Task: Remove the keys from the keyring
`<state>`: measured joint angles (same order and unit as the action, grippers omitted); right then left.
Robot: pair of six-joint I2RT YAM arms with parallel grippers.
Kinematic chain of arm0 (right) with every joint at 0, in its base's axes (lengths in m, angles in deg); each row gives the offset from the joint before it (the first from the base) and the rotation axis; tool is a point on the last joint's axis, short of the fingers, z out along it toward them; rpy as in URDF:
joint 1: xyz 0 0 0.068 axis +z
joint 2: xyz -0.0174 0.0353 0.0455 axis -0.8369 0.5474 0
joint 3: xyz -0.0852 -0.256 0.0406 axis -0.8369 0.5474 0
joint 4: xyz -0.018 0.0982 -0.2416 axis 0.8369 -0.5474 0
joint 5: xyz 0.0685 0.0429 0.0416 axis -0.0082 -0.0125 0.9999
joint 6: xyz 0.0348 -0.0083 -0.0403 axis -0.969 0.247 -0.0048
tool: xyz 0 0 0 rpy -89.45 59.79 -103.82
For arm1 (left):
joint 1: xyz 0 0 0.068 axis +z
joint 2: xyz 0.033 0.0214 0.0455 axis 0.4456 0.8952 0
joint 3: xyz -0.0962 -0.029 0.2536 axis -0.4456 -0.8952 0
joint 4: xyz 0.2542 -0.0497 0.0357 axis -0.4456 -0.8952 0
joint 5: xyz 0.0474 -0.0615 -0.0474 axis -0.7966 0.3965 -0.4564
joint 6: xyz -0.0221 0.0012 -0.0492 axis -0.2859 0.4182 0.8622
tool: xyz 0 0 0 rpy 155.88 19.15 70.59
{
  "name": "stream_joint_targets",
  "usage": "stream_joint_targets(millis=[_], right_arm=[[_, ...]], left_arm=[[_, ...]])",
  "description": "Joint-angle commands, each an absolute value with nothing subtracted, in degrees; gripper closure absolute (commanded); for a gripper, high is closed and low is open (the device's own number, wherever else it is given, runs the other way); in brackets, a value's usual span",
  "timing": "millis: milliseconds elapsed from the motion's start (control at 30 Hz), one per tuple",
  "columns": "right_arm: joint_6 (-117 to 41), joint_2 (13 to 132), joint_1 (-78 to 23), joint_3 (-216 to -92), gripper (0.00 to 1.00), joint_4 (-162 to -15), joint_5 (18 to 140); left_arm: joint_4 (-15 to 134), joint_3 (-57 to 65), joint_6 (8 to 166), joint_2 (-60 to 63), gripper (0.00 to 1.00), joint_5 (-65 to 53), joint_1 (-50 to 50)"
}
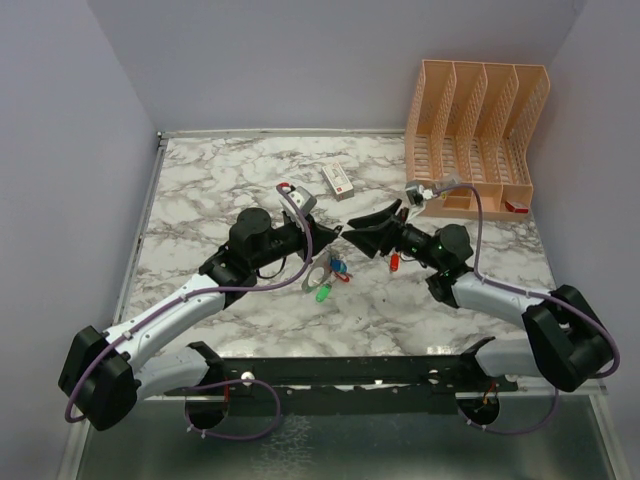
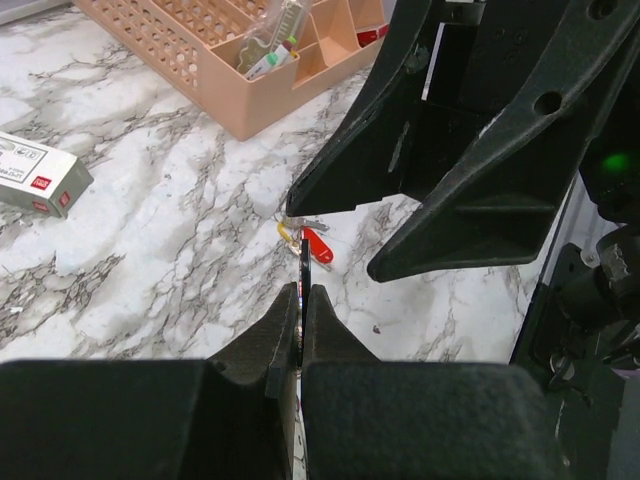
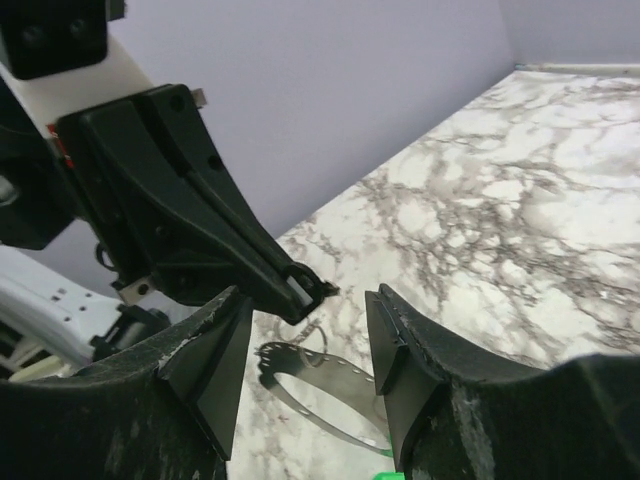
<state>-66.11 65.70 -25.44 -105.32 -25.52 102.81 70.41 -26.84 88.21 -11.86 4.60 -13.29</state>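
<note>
My left gripper (image 1: 335,232) (image 2: 302,288) is shut on a thin dark piece seen edge-on (image 2: 303,262); I cannot tell whether it is a key. My right gripper (image 1: 362,230) (image 3: 306,296) faces it, open, its fingers (image 2: 480,200) on either side of the left fingertips (image 3: 285,275) without touching. The keyring (image 1: 315,275) (image 3: 335,385), a grey perforated band, hangs from my left gripper. Beside it are a green key (image 1: 322,294) and a blue key (image 1: 338,267). A red key (image 1: 395,262) (image 2: 317,245) lies apart on the table, under the right gripper.
A white box with a red mark (image 1: 337,178) (image 2: 35,175) lies behind the grippers. A peach slotted organiser (image 1: 480,120) (image 2: 230,80) holding small items stands at the back right. Purple walls close the left, back and right sides.
</note>
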Motion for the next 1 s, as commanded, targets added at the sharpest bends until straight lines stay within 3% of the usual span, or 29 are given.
stream_joint_targets(millis=[0,333,633,967], right_arm=[[-73.75,67.62,-25.68,-107.66,0.41,-19.22,107.25],[-82.03,74.77,-26.4,-108.36,0.44,-7.45,110.58],[-82.98,76.42,-26.4,-107.84,0.71,-3.57,110.93],[-84.77,79.16,-26.49,-107.34,0.7,2.96,112.59]], left_arm=[[73.04,-27.39,87.74,-13.37,1.0,7.51,-13.16],[74.7,-27.97,88.69,-13.72,1.0,9.64,-13.1],[75.97,-28.43,89.21,-13.7,1.0,10.64,-13.16],[78.9,-29.56,91.24,-13.96,1.0,11.58,-13.13]])
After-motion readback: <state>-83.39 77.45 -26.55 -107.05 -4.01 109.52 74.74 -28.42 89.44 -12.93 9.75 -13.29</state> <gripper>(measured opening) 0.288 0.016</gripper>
